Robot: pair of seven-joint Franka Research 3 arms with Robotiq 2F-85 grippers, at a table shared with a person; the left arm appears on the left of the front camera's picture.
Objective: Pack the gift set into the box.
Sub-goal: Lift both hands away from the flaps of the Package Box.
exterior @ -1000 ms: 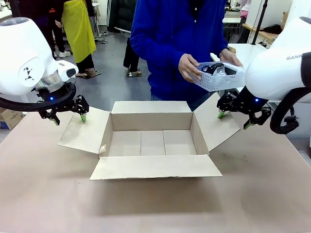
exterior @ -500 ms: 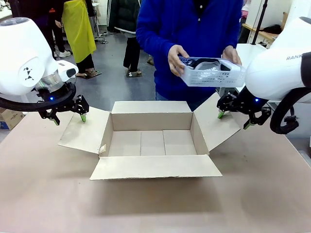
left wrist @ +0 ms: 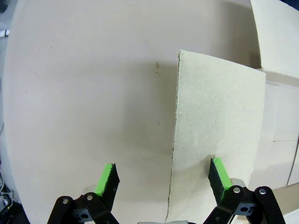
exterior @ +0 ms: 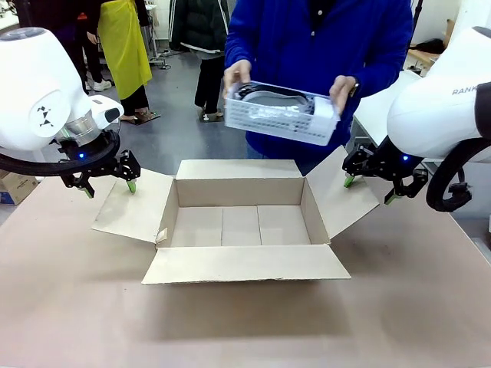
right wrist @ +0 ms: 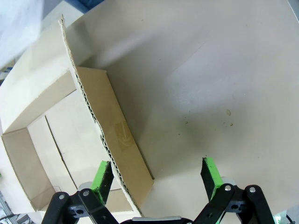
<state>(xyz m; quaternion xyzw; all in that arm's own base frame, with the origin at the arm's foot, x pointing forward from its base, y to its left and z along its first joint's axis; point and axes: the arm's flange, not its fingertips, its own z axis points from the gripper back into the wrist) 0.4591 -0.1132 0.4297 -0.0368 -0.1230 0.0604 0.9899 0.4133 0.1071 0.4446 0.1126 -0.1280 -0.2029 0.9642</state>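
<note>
The person in a blue top holds the gift set (exterior: 281, 113), a grey mesh-sided tray with dark items inside, in both hands above the far edge of the box (exterior: 239, 222). That open brown carton sits mid-table with all four flaps spread and nothing inside. My left gripper (exterior: 107, 184) hovers open over the outer end of the left flap (left wrist: 215, 135), its jaws straddling the flap's edge (left wrist: 163, 175). Open too, my right gripper (exterior: 370, 189) straddles the raised right flap (right wrist: 112, 135), one finger on each side (right wrist: 156, 177).
The table (exterior: 245, 330) is covered in brown board, with free room in front of the carton. Other people stand in the background at the far left. A small carton (exterior: 14, 186) sits beyond the table's left edge.
The person has carried the tray from the right toward the middle, now above the carton's far flap. Neither arm has moved.
</note>
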